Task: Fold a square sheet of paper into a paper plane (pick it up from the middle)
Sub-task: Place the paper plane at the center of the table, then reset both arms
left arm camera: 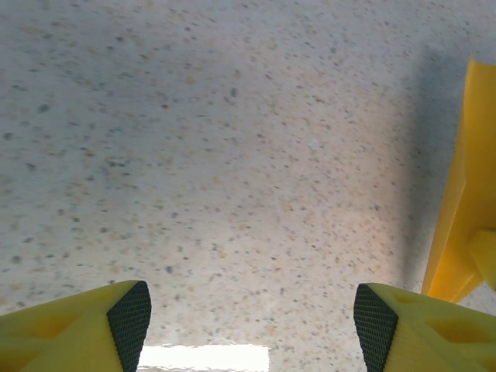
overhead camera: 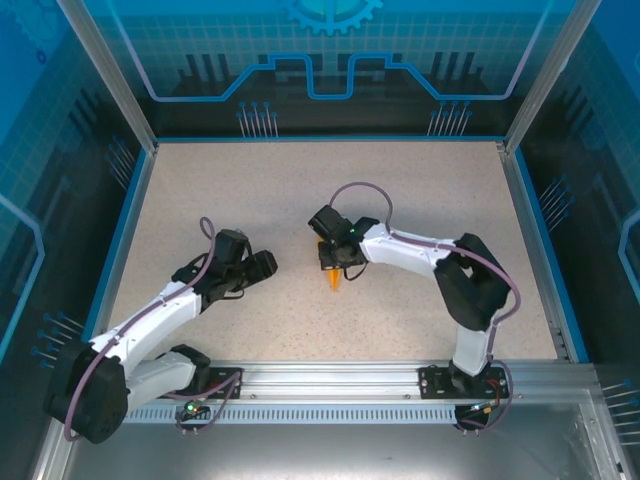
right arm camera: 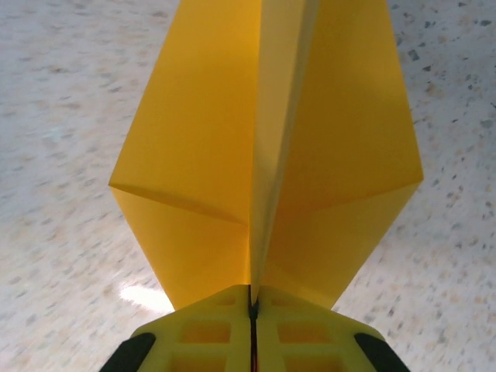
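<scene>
One paper plane (right arm camera: 263, 155), and we see it pinched along its centre crease by the right gripper (right arm camera: 252, 306), wings fanning out beyond the fingers, over mid table (overhead camera: 430, 190). Our left gripper (left arm camera: 252, 318) hangs nearby to its left, jaws wide.

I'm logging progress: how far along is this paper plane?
Done: the thin orange-yellow paper plane already shows a pointed dart shape with a centre crease. In hand: the right gripper is shut on that crease; the left gripper hangs open over the speckled table. Left: probably only setting it down.
</scene>
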